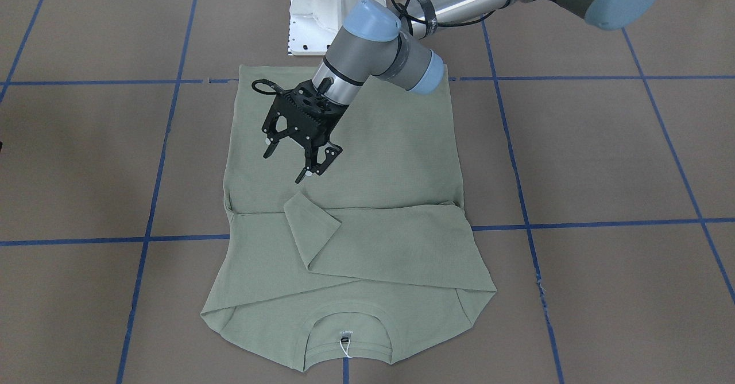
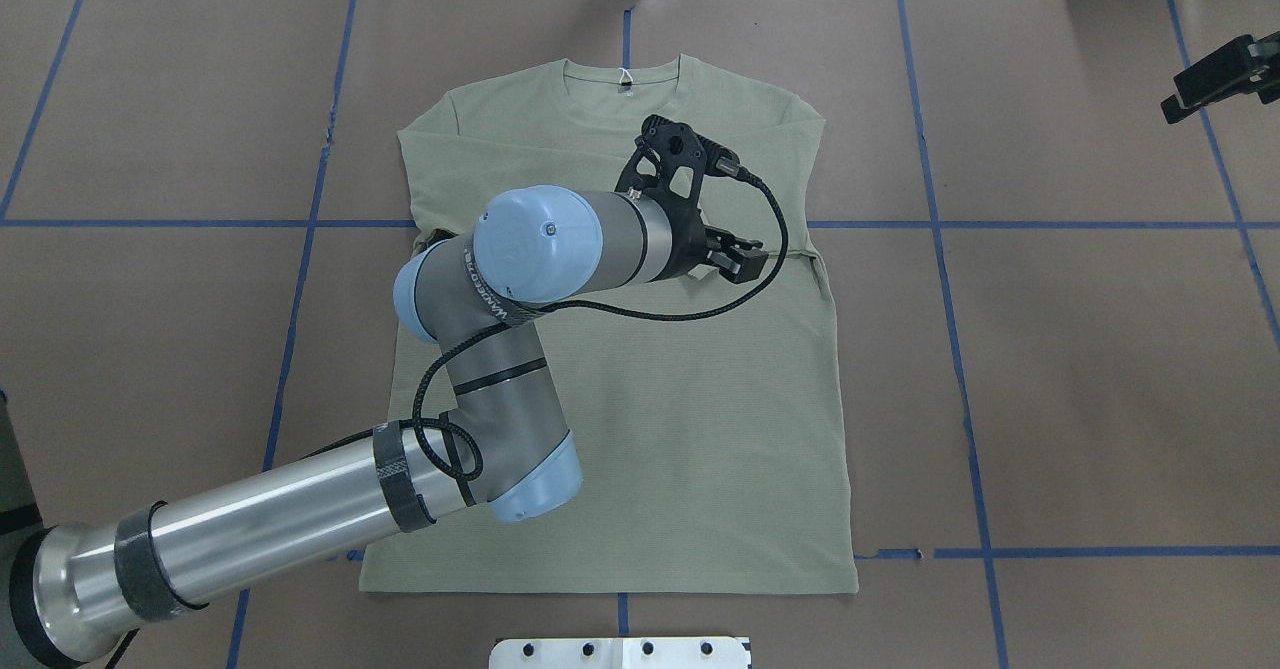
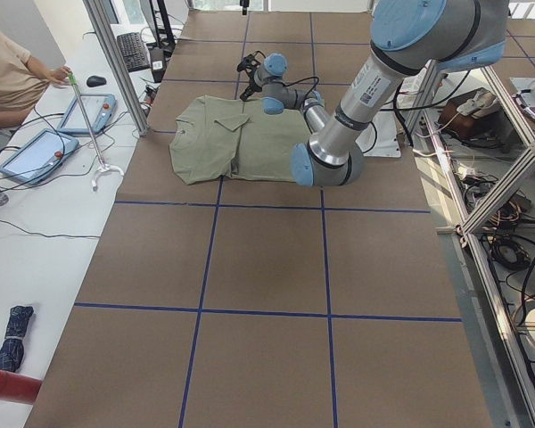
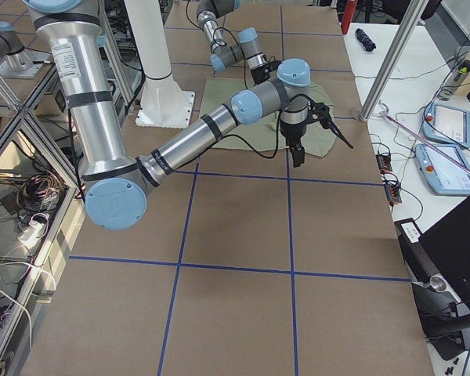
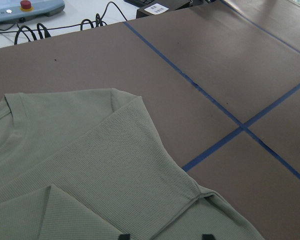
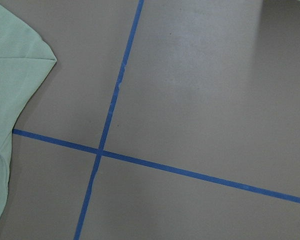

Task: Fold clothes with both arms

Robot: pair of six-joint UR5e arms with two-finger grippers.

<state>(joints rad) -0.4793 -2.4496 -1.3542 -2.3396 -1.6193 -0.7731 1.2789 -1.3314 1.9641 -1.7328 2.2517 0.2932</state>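
Note:
The sage-green shirt (image 1: 373, 160) lies flat on the brown table, collar (image 1: 344, 326) away from the robot, both sleeves folded in across the chest. It also shows in the overhead view (image 2: 680, 429). My left gripper (image 1: 283, 167) is open and empty, hovering over the shirt's body just short of a folded sleeve cuff (image 1: 310, 217). The left wrist view shows its two fingertips apart above the fabric (image 5: 90, 165). My right gripper (image 4: 298, 153) hangs above the table well off to the right of the shirt. It is open. The right wrist view catches only a shirt corner (image 6: 10, 65).
The white base pedestal (image 1: 321, 11) stands at the robot's edge of the table. Blue tape lines (image 1: 574, 223) grid the brown surface. An operator (image 3: 9, 71) sits at a side desk with tablets (image 3: 89, 111) past the table's far edge.

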